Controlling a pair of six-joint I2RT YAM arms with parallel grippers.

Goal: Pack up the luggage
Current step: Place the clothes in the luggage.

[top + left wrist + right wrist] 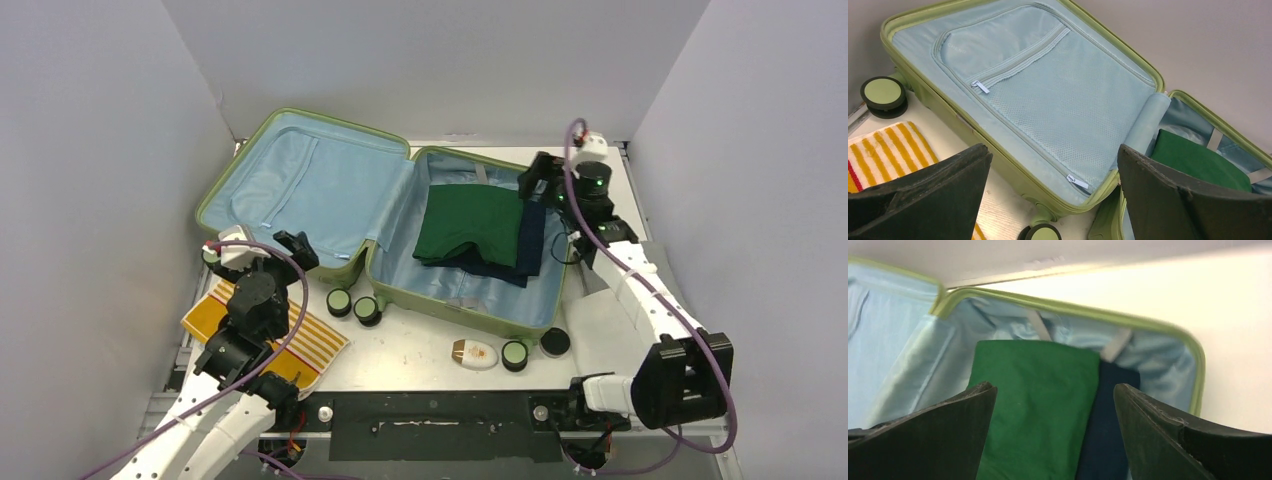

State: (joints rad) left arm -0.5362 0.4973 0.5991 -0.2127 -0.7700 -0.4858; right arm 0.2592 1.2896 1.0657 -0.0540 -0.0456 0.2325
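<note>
The luggage (470, 318) lies open on the table, a light-green hard shell with pale blue lining (1048, 90). Its lid leans back at the left and its base lies at the right (1073, 310). A folded green garment (468, 222) (1198, 160) (1043, 400) rests in the base on top of a navy garment (530, 250) (1108, 440). My right gripper (537, 180) (1055, 386) hangs open above these clothes at the base's far right side, with nothing between its fingers. My left gripper (297, 250) (1053, 149) is open and empty by the lid's front edge.
A yellow and white striped towel (265, 335) (888, 150) lies at the front left beside my left arm. A small white and orange bottle (473, 353) lies in front of the luggage. Black wheels with green hubs (340, 300) (515, 355) stick out along its front. Grey walls enclose the table.
</note>
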